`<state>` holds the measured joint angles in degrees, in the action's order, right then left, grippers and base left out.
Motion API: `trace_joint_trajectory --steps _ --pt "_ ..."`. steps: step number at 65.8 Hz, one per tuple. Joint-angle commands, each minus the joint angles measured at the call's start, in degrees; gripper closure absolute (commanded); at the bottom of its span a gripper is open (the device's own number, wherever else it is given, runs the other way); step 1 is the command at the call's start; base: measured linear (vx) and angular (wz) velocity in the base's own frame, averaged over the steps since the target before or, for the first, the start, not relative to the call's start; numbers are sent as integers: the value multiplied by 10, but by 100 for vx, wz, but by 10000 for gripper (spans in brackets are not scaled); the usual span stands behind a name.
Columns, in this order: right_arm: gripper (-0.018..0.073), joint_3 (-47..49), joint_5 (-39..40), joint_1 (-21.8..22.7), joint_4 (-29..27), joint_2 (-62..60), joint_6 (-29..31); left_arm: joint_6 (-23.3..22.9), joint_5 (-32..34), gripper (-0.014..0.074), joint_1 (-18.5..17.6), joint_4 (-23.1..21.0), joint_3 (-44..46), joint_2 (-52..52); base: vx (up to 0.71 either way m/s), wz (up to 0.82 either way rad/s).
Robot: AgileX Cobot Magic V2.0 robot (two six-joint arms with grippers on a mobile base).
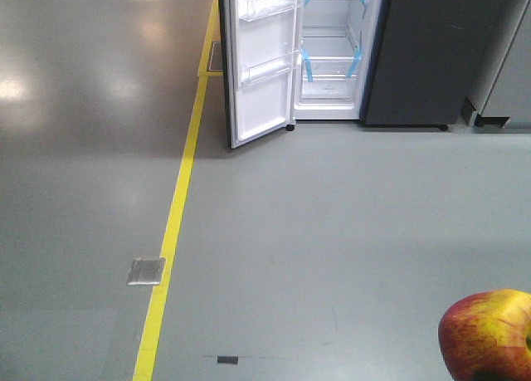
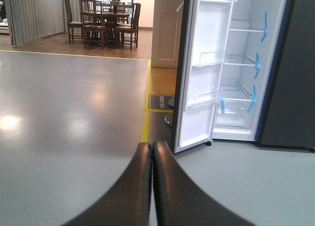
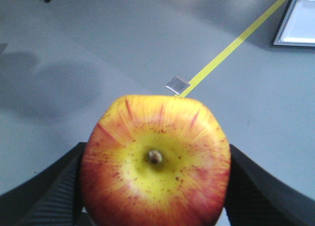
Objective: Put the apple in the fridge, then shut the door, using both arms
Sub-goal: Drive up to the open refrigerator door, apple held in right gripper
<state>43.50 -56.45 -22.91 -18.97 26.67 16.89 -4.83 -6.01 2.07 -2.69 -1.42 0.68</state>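
Apple (image 3: 155,167) is clamped in the right end effector (image 3: 155,191), with black fingers (image 3: 54,196) pressed on both sides and the stem dimple facing the wrist camera. In the front view it just pokes into the near right corner, over the grey floor (image 1: 332,232) and well apart from the fridge (image 1: 332,74). Fridge sits at the far end, with the door (image 1: 261,82) swung wide open to the left, so you see the white liner and clear door bins (image 1: 267,67). Shelves inside have blue tape strips (image 1: 357,61).

Left end effector (image 2: 151,147) is closed, tips touching, pointed toward the open door. Yellow floor line (image 1: 174,215) runs from near to far toward the door, with a small metal plate (image 1: 146,271) touching its left side. Far left in the left wrist view there's a wooden table (image 2: 106,14) with chairs (image 2: 74,19).
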Motion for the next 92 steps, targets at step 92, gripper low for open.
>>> trace_joint_trajectory --steps 92 --pt "195 14 40 1 -11 3 2 -4 41 602 0 -2 -16 9 29 0"
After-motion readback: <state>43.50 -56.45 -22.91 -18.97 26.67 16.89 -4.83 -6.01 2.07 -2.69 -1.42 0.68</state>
